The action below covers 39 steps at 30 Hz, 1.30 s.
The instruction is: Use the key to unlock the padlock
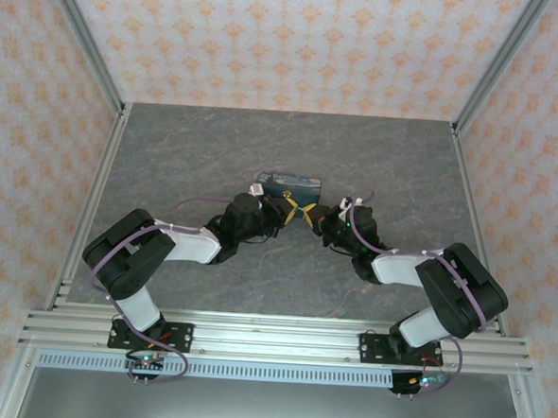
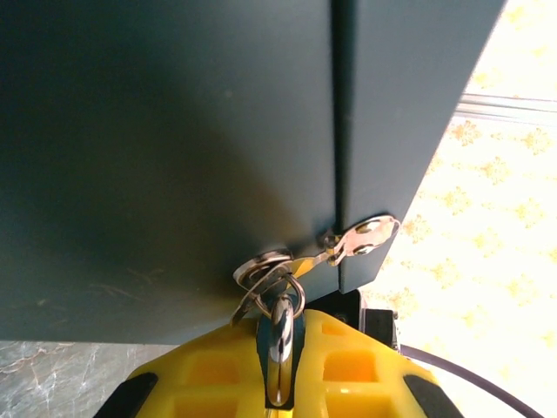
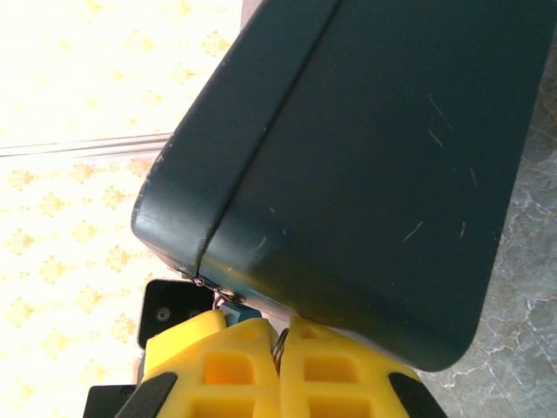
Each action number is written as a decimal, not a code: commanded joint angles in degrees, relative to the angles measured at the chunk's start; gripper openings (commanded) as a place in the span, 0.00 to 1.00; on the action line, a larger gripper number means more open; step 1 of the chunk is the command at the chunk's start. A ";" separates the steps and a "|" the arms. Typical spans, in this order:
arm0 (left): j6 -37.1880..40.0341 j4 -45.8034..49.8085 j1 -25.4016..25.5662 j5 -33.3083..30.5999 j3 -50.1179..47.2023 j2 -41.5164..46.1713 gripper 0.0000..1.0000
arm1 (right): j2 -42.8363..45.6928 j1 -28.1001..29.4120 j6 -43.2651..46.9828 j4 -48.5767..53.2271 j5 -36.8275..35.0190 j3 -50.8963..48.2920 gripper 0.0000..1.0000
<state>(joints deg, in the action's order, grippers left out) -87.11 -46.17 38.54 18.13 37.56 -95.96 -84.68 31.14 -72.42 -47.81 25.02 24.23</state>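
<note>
Key (image 2: 278,357): thin metal, pinched between the yellow fingers of the right gripper. Padlock's shackle threaded through the ring (image 2: 261,280) of the box's latch, which lies against the lower edge of the dark box (image 2: 174,157).

Padlock (image 3: 246,311): tiny, teal-blue, glimpsed as a sliver just under the box's lower corner, held in the yellow fingertips of the left gripper. Mostly hidden; shackle visible edge-on, keyhole not discernible. Whether touching the key, impossible to tell.
</note>
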 commanded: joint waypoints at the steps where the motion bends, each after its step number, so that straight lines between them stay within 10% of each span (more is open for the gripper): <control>1: 0.95 -6.06 3.38 9.05 0.83 0.76 0.00 | 2.51 -0.28 3.56 7.04 -5.68 0.69 0.00; 39: 0.55 2.84 2.45 5.25 -0.71 4.91 0.00 | 18.18 -1.43 3.53 15.39 -6.82 -6.21 0.00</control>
<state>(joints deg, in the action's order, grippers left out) -86.98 -43.09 40.51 22.09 37.34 -93.41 -68.49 30.57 -69.14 -35.51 21.85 18.94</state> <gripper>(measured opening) 0.095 0.042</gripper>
